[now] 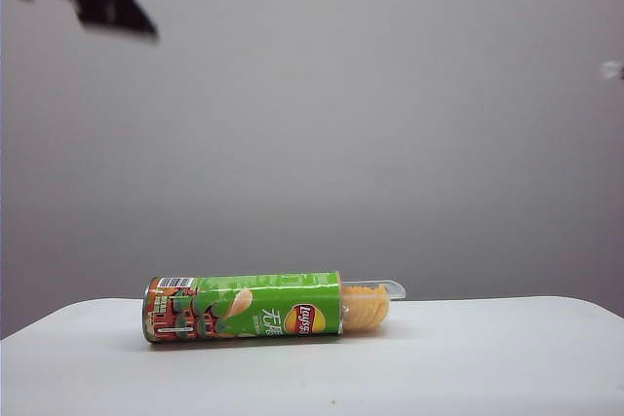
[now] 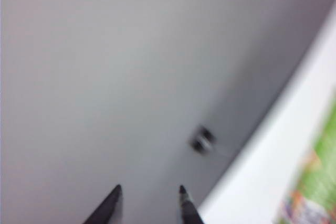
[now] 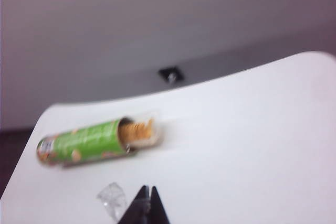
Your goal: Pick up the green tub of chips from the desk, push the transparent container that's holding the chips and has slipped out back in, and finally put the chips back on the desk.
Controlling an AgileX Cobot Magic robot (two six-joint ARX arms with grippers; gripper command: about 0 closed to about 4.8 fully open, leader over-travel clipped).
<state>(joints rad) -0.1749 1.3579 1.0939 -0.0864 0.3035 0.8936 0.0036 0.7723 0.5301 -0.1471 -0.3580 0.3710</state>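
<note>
Lying on its side toward the back of the desk (image 1: 487,358), the green tub of chips (image 1: 244,307) is resting with its red-brown patterned end pointing to the left of the exterior view and its open mouth pointing right. Out of that mouth the transparent container (image 1: 382,291) is sticking partway, its rounded lip showing clear of the can, and the chips (image 1: 366,309) are sitting stacked in the exposed part, touching the tabletop side of the trough. Neither arm is touching the can. High in the upper left corner of the exterior view a dark, blurred shape is hanging well above the desk; that is the left gripper (image 2: 149,203), and its own wrist camera is showing the two dark fingertips standing apart with bare grey backdrop between them, the desk edge and a smear of the green can off to one side. From the right wrist camera, the right gripper (image 3: 149,199) is showing its tips pressed together with a small crumpled piece of clear plastic between them, hovering over the desk, well apart from the can. Just beside those tips the held piece of plastic (image 3: 111,199) is sticking out above the white surface.
</note>
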